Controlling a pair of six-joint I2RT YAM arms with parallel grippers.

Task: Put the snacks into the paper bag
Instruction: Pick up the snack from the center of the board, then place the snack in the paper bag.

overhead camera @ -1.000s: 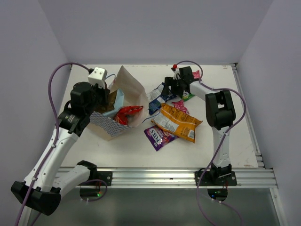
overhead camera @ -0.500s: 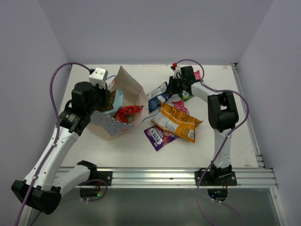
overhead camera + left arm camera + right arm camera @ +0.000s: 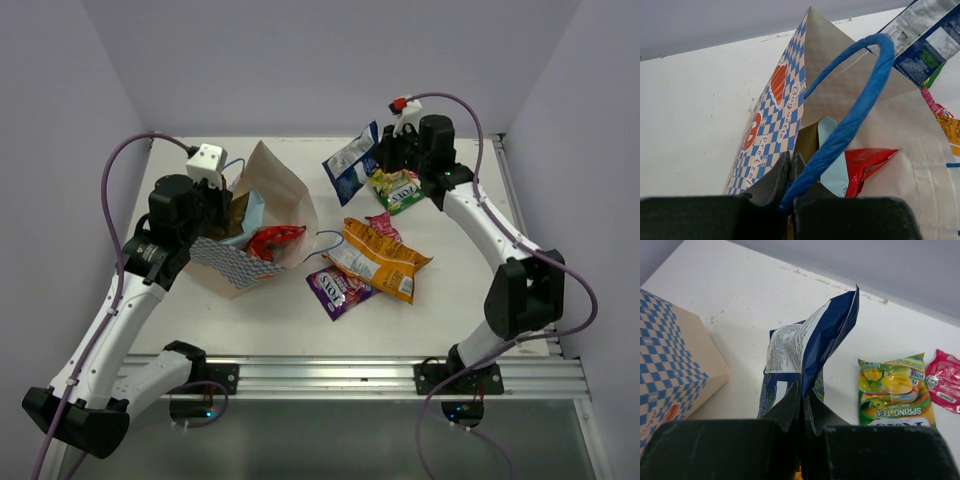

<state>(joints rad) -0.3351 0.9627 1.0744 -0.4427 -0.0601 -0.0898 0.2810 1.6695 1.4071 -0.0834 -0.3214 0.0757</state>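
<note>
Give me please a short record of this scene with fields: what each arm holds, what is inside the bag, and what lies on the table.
left fingers: shut on the blue cord handle of the paper bag, holding it open
right fingers: shut on a dark blue packet, lifted above the table
inside bag: light-blue bag, red bag
on table: orange chip bag, purple pack, yellow-green pack, pink pack

White table (image 3: 180, 310) carries paper bag (image 3: 262, 185), orange chip bag (image 3: 380, 262), purple pack (image 3: 337, 288)
</note>
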